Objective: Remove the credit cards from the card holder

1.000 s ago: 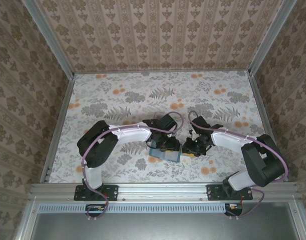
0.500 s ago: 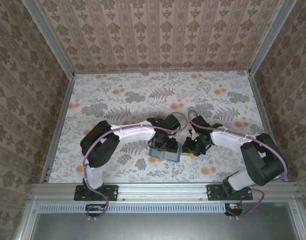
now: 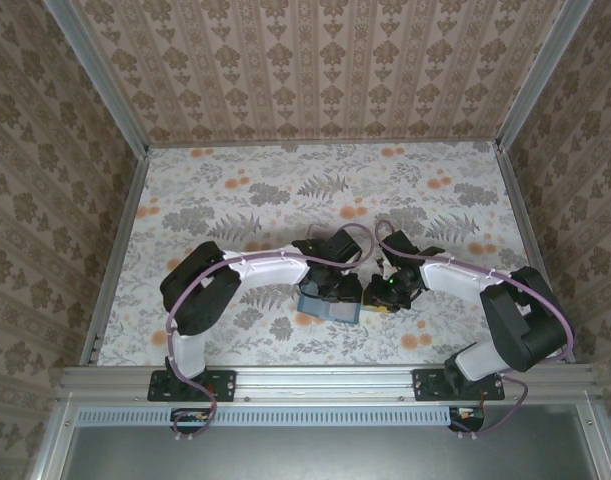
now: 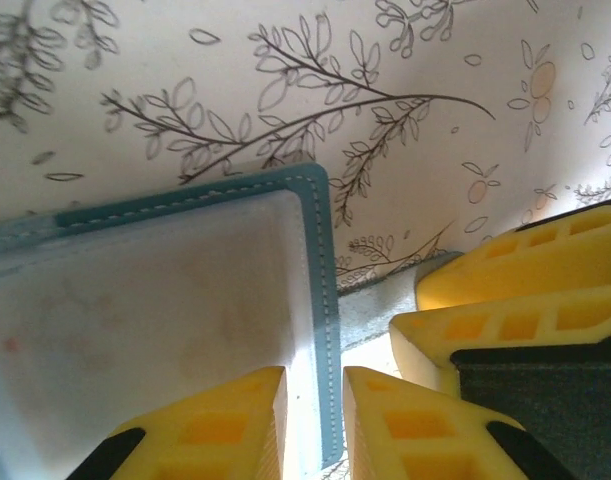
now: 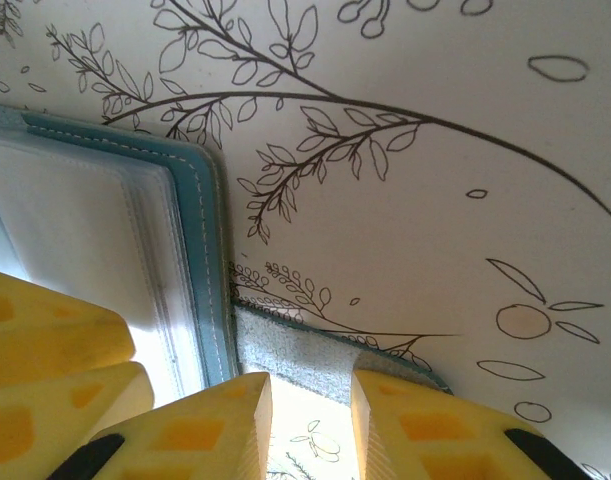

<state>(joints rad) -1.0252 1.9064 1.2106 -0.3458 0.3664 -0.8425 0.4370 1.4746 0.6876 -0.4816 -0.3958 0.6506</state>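
Observation:
The card holder (image 3: 329,307) lies open on the table between both arms, teal with a stitched edge (image 4: 321,300) and a pale inside under a clear sleeve (image 4: 155,310). The credit cards are hidden; I cannot make any out in the sleeve. My left gripper (image 4: 315,425) points down over the holder's right edge, jaws narrowly apart, with the teal edge running between the fingers. My right gripper (image 5: 312,425) stands just beside it, jaws slightly apart over the holder's grey strap tab (image 5: 320,350), which passes behind the right finger (image 5: 435,425). Each wrist view catches the other gripper's yellow fingers (image 4: 505,290) (image 5: 45,345).
The floral tablecloth (image 3: 285,190) stretches behind and to both sides. Patterned walls enclose the table on three sides, and a metal rail (image 3: 325,380) runs along the near edge. The two grippers (image 3: 335,288) (image 3: 385,292) stand almost touching.
The left gripper has shifted slightly toward the holder's right edge and its jaws have narrowed. The right gripper and the holder have hardly moved.

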